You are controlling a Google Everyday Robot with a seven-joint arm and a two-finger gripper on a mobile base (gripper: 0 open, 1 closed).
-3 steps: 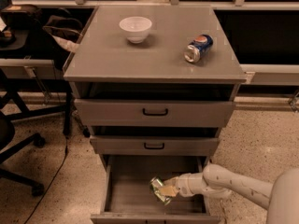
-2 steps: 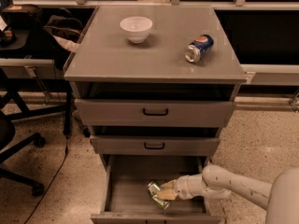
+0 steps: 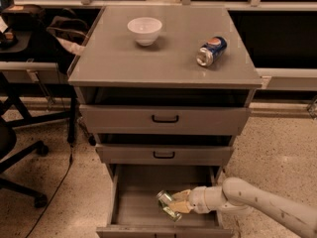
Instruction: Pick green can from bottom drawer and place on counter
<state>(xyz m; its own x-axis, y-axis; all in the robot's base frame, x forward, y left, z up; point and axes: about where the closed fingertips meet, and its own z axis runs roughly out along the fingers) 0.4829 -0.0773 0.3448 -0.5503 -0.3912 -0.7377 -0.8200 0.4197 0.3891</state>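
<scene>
The green can (image 3: 167, 205) lies tilted inside the open bottom drawer (image 3: 133, 207), near its front middle. My gripper (image 3: 177, 202) reaches in from the right on a white arm, and its tan fingers (image 3: 180, 196) sit on either side of the can. The counter (image 3: 163, 46) is the grey cabinet top above.
A white bowl (image 3: 144, 30) stands at the counter's back middle. A blue-and-red can (image 3: 211, 51) lies on its side at the counter's right. Two shallower drawers with black handles (image 3: 165, 119) are above the bottom drawer. Office chairs (image 3: 20, 148) stand at the left.
My gripper and the can have risen slightly. Nothing on the counter has moved.
</scene>
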